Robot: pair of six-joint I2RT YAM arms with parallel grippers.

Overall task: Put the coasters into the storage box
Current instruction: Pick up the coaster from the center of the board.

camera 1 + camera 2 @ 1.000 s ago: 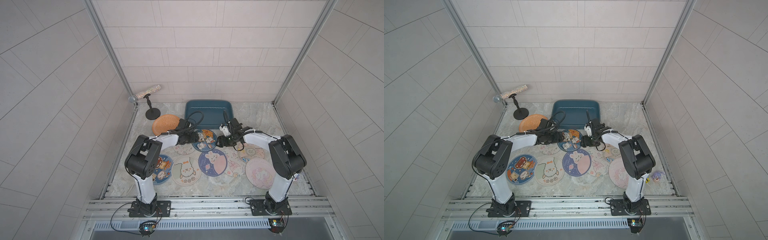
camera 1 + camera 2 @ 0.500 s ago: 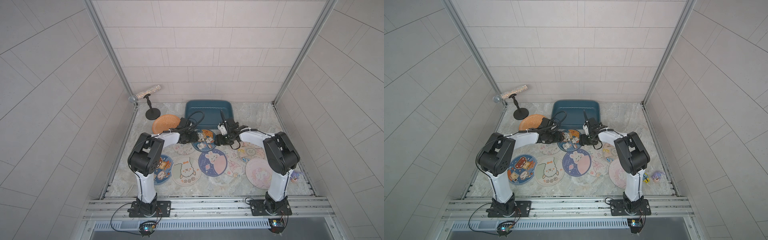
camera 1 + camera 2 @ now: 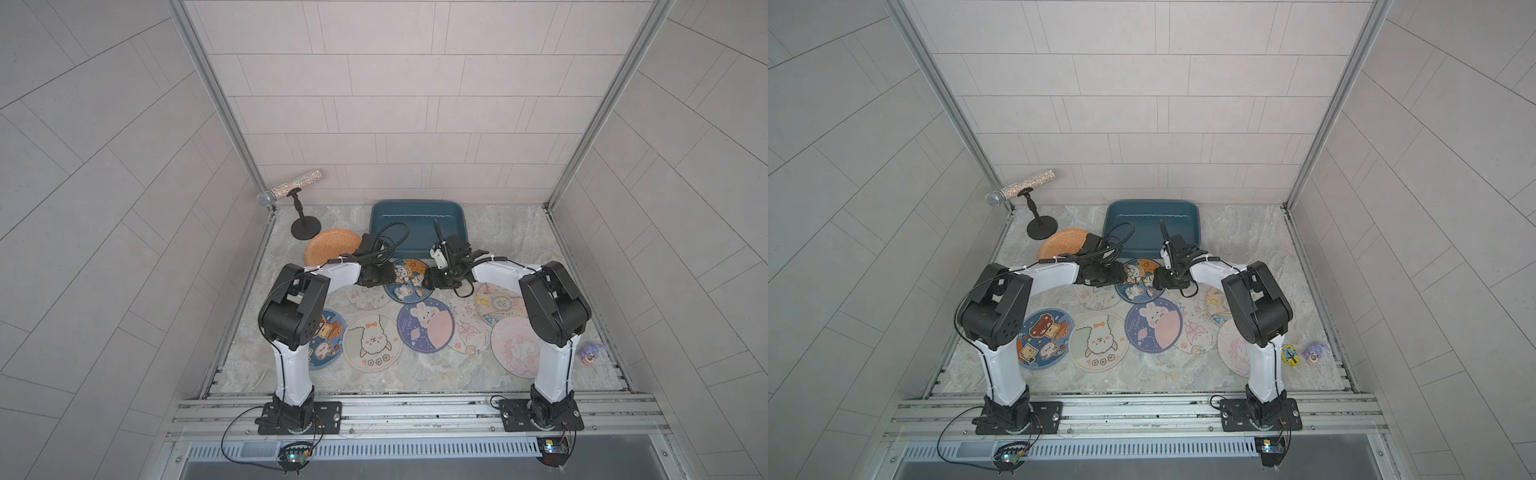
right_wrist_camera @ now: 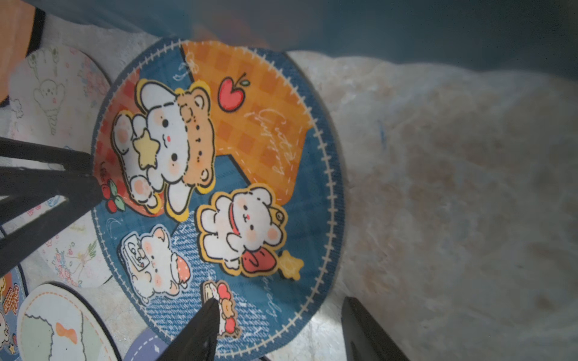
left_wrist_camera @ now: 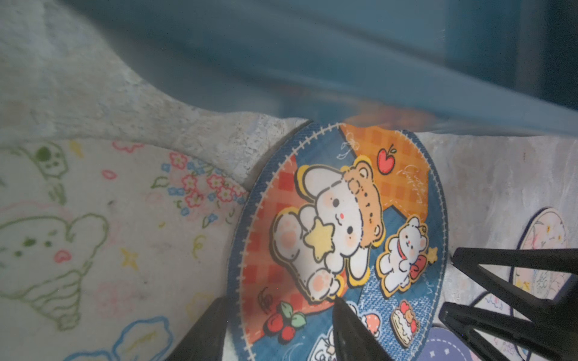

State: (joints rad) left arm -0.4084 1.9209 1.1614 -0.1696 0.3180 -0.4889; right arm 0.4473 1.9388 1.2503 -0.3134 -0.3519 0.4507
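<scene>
Jaws parted, the left gripper [image 5: 277,300] and right gripper [image 4: 280,299] straddle opposite edges of the bear coaster [image 3: 407,279] (beside the storage box [image 3: 415,206])

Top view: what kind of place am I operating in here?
Probably a robot test booth, not a real room: tile-print walls in a metal frame, two arms bolted to a rail, and staged props, coasters and a microphone.

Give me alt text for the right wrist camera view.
A round blue patchwork coaster printed with cartoon bears fills the view, lying on the marble table. The right gripper stands open astride its rim; the left gripper is at another edge. The storage box blurs behind.
</scene>
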